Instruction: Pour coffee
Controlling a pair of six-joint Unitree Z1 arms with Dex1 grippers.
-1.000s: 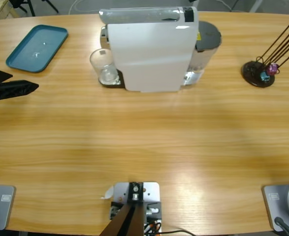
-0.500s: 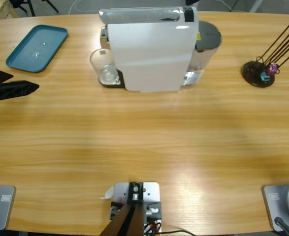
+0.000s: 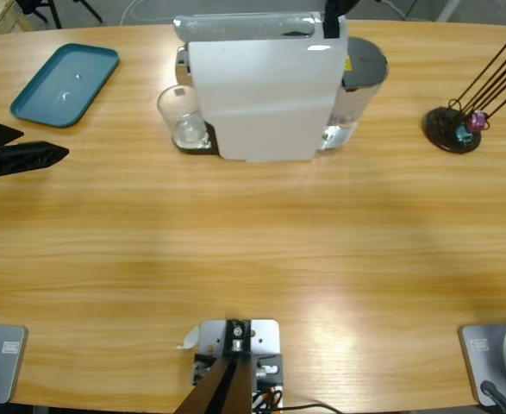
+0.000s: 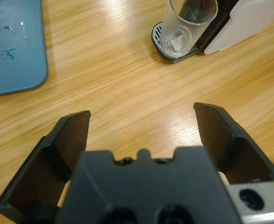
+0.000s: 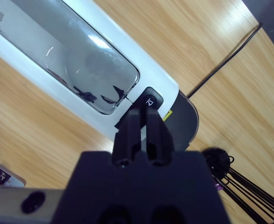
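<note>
- Standing at the table's (image 3: 253,259) far middle, the white coffee machine (image 3: 261,86) is the biggest thing here.
- Beside it lies a teal tray (image 3: 65,84), well apart from the machine.
- The left gripper (image 4: 141,126), jaws spread wide and empty, faces the clear glass (image 4: 186,28) on the drip tray; the glass lies straight ahead, so this arm is nearer.
- The right gripper (image 5: 146,119), jaws pressed together, hangs just over the machine's black button (image 5: 151,100).
- Any coffee in the glass is too faint to tell.
</note>
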